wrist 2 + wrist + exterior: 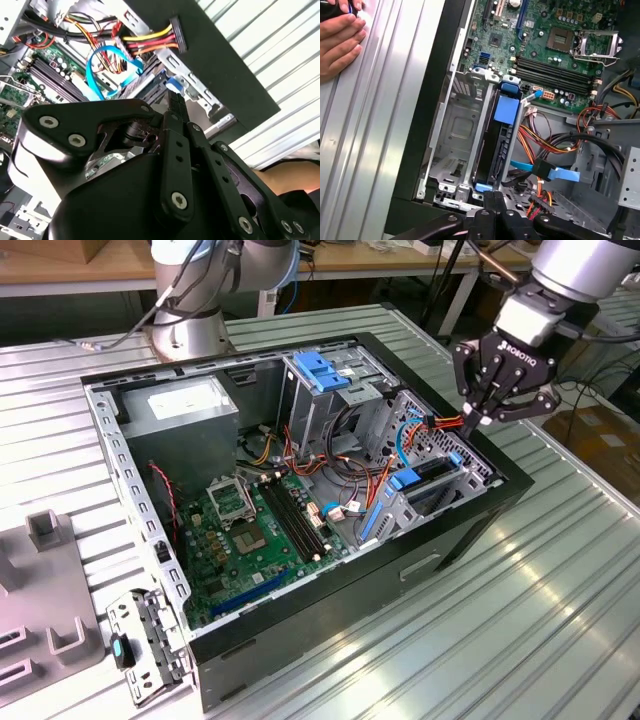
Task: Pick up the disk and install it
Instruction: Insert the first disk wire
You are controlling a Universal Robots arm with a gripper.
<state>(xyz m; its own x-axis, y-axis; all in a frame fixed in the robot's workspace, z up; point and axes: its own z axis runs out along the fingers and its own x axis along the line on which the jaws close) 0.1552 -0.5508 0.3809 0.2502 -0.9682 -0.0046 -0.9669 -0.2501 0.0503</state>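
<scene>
Disk (495, 150): seated edgewise at the case's (330, 618) corner.
Pincer (487, 412): clenched on nothing, near the disk.
Handling: judged stiff, weighty, fragile; best gripped by its blue frame (508, 107).

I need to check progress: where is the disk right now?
In the first wrist view the disk stands on edge in the drive bay by the case wall, beside orange cables, just beyond the gripper.

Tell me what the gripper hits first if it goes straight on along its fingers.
Most likely the disk, standing on edge in its bay: the shut gripper points at its near, blue-framed end. Depth is unclear, so the bay's metal rim might come first.
</scene>
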